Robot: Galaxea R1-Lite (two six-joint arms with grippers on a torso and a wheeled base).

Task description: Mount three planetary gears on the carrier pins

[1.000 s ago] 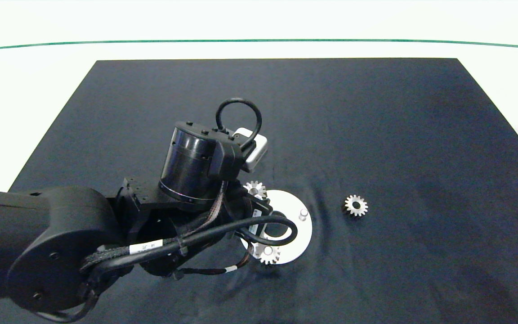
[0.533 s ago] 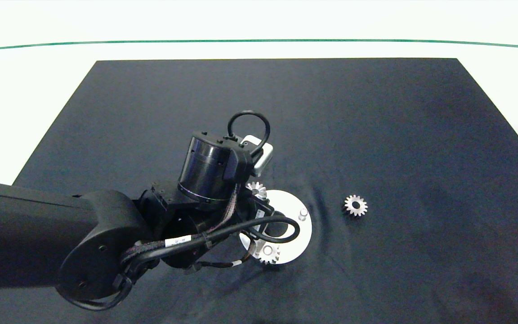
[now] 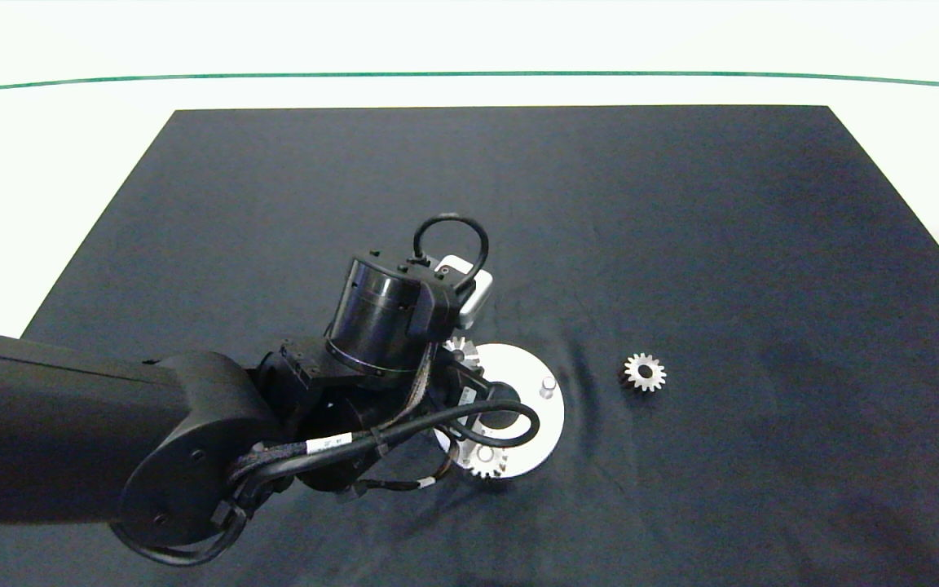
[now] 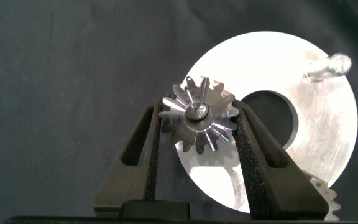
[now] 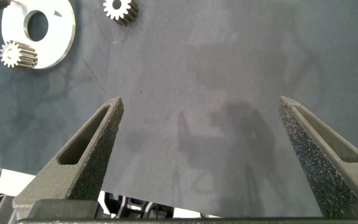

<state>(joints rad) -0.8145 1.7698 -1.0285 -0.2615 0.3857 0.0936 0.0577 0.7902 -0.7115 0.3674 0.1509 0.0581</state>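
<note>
The white counter (image 3: 46,212) carries a dark mat (image 3: 681,244), and everything lies on that mat. The left arm (image 3: 70,456) reaches in over it; since a second ago it has pushed further toward the disc, its wrist now sitting closer over the disc's far-left edge, so that the gear there shows less from above than it did. The loose gear and the disc have not moved.

One white disc (image 4: 328,130) lies near the mat's middle, with a large centre hole. It has three pins: one bare pin (image 4: 327,65) stands free on the disc's right side, one pin tip shows in the bore of the gripped gear, and the third carries the near gear.

There are three gears. One gear (image 4: 199,119) sits on the far-left pin, and the left claw (image 4: 197,134) is clamped on its teeth from both sides. A second gear (image 3: 486,461) is seated on the pin at the disc's near edge. The third gear (image 3: 645,372) lies flat on the mat, to the right of the disc and apart from it.

The right claw (image 5: 201,155) hangs over bare mat at the right edge, well apart from the disc, its fingers spread wide and holding nothing
</note>
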